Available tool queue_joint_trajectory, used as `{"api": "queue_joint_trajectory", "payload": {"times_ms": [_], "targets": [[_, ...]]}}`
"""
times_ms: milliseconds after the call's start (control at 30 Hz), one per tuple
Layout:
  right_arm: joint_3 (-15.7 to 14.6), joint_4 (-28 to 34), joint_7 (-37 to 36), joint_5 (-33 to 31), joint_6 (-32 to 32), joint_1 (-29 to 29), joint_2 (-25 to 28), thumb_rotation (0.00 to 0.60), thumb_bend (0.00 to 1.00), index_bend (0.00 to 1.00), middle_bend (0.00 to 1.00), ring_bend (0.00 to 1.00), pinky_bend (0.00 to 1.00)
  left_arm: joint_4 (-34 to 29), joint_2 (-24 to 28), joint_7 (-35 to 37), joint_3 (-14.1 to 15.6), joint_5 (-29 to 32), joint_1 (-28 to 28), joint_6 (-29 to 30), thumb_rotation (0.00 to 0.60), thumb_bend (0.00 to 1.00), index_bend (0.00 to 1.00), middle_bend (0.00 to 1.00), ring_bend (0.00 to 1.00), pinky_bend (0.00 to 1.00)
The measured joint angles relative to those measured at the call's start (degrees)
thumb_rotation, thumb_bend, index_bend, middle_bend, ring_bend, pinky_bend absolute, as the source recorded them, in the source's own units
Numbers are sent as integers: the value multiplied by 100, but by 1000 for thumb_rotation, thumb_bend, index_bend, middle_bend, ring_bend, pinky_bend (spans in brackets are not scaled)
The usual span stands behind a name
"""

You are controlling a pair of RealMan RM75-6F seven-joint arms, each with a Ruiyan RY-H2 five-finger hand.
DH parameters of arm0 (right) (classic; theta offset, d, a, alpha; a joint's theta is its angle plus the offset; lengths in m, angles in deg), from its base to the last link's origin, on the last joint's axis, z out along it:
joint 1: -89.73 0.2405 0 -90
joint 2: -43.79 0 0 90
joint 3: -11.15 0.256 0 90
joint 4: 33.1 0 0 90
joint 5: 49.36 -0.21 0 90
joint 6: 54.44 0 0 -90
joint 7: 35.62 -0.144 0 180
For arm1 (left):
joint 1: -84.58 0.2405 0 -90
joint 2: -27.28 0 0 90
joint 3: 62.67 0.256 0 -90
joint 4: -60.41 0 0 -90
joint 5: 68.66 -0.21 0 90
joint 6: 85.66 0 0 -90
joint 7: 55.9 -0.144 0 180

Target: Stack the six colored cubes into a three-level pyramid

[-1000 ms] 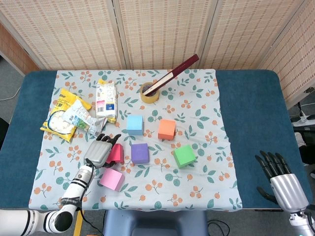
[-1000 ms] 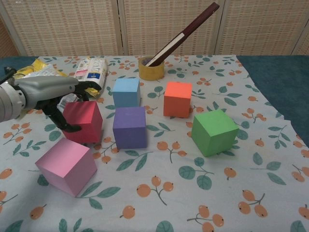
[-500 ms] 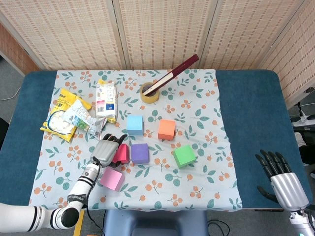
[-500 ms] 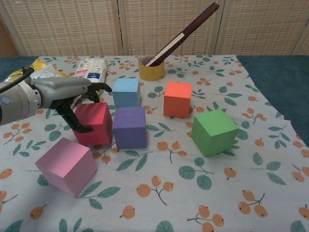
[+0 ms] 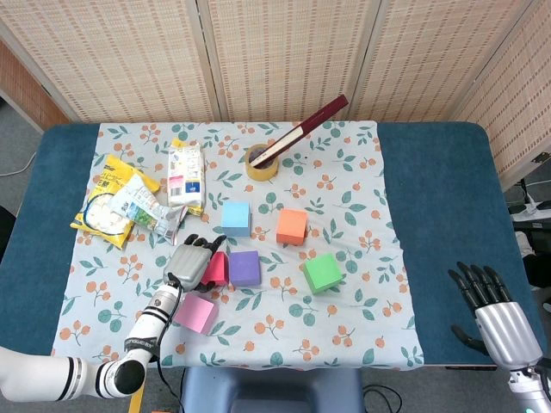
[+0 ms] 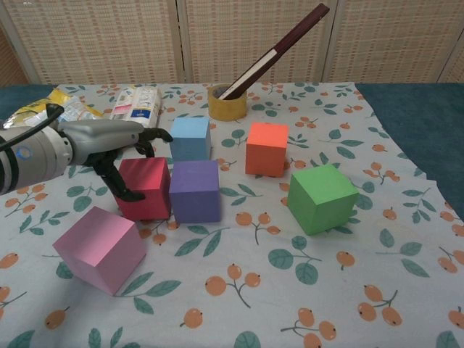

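Observation:
My left hand (image 5: 189,261) (image 6: 109,141) pushes against the red cube (image 5: 215,269) (image 6: 150,190), fingers over its top and far side, thumb on its left face. The red cube sits on the cloth, touching the purple cube (image 5: 244,268) (image 6: 194,191) on its right. The pink cube (image 5: 195,313) (image 6: 100,249) lies nearer the front edge, left of them. Behind stand the blue cube (image 5: 236,218) (image 6: 190,138) and the orange cube (image 5: 292,226) (image 6: 266,148). The green cube (image 5: 322,272) (image 6: 322,197) is to the right, turned slightly. My right hand (image 5: 495,310) hangs open off the table's front right corner, seen only in the head view.
A yellow tape roll (image 5: 262,163) (image 6: 227,103) with a dark red stick (image 5: 310,126) leaning in it stands behind the cubes. Snack bags (image 5: 116,202) and a white packet (image 5: 185,176) lie at the back left. The floral cloth (image 5: 362,215) covers the blue table (image 5: 439,198).
My left hand has slid the red cube to the right until it touches the purple cube. The right hand has stayed put.

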Motion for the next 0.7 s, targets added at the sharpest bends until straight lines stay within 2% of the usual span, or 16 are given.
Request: {"api": "queue_joint_trajectory", "payload": {"times_ms": [300,700], "targets": [[14,7,48,-43,-12,-10,-15,600,100,0,0,0,0,161,-33,176,29,58,-37,-181,600,310,0,449,168,126],[22,7,21,-57,-17,-6,-3,600,99,0,0,0,0,140,-65,239,59,34,-92,-192,600,308,0,257,147,127]]}}
